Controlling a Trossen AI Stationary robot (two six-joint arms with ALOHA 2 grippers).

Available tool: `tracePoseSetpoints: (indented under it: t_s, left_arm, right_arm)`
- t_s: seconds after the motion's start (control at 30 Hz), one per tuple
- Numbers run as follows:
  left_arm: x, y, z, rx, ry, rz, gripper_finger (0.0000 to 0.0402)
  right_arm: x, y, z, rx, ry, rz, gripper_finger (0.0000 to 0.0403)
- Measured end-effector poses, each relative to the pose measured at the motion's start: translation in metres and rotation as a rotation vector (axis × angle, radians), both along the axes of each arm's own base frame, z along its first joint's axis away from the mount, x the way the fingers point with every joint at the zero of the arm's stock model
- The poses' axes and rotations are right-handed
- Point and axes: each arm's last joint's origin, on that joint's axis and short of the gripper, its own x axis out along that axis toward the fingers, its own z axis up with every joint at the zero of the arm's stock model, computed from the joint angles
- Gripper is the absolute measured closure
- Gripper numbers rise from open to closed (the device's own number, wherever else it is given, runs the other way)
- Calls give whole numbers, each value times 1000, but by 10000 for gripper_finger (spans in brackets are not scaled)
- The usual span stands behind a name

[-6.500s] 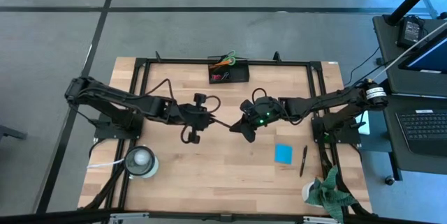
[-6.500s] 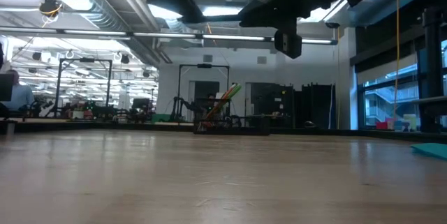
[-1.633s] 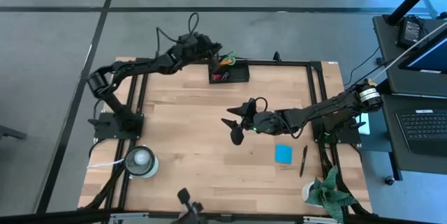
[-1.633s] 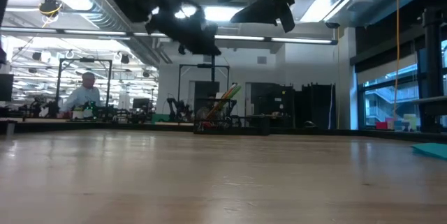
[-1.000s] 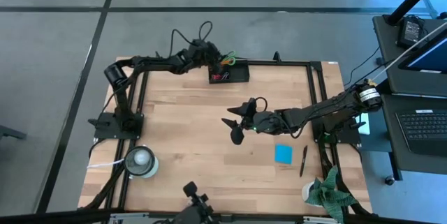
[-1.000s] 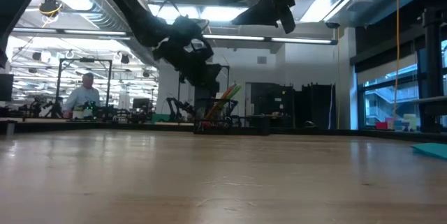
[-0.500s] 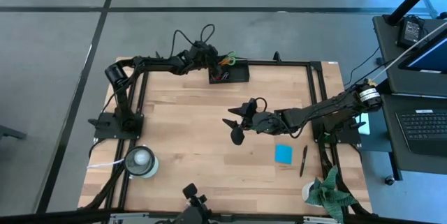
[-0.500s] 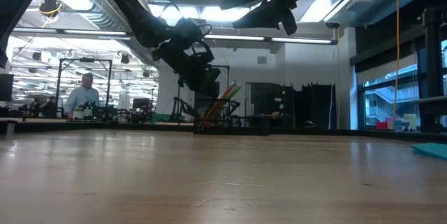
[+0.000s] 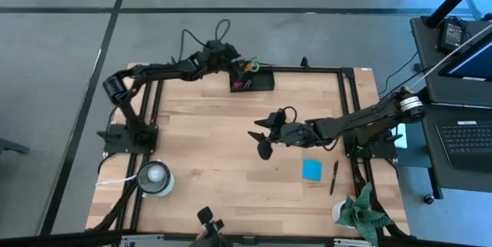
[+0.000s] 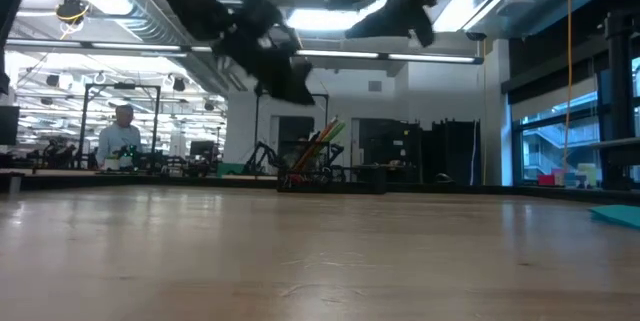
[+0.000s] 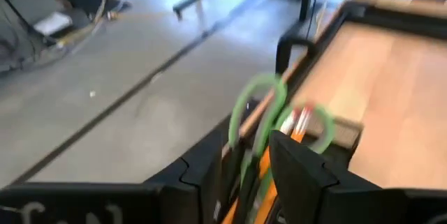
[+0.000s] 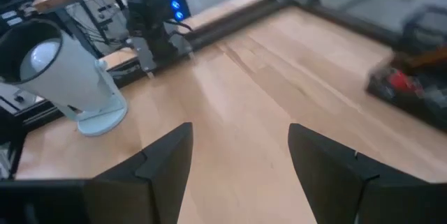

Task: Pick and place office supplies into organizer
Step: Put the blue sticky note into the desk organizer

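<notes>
The black organizer (image 9: 252, 82) stands at the table's far edge. Green-handled scissors (image 11: 260, 109) and orange pencils (image 11: 264, 160) stick up out of it, leaning, and a red piece (image 12: 397, 81) lies inside. My left gripper (image 9: 221, 53) hovers open just left of and above the organizer; in its wrist view its fingers (image 11: 207, 172) stand on either side of the scissors' handles. My right gripper (image 9: 264, 138) hangs open over mid-table, holding nothing. A blue note pad (image 9: 312, 169) and a black pen (image 9: 334, 176) lie flat at the near right.
A white lamp on a stand (image 9: 154, 176) sits at the near left corner, seen also from the right wrist (image 12: 64, 77). A green potted plant stands at the near right corner. A black metal frame (image 9: 154, 85) runs along the table's edges. Bare wood lies between the arms.
My left gripper moved a long way from mid-table over to the organizer at the far edge, and ended slightly lower. The scissors and pencils stay standing in the organizer. My right arm has shifted slightly toward the table's far edge.
</notes>
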Motion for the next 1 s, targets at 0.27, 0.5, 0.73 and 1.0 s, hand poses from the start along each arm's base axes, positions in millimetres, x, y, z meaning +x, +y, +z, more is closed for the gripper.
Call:
tracePoseSetpoints:
  t_s: [0.27, 0.5, 0.73, 1.0]
  left_arm:
    - [-24, -44, 72, -95, -214, -174, 285]
    - [-37, -105, 110, -198, -280, -512, 291]
    - [-26, -162, 114, -269, -258, -680, 295]
    - [-12, -202, 106, -244, -207, -665, 295]
  right_arm:
    - [-51, -6, 19, 288, 192, 26, 165]
    - [-90, 10, 6, 377, 521, 37, 165]
    - [-117, 31, -4, 638, 758, -85, 165]
    - [-125, 48, -6, 593, 795, -12, 165]
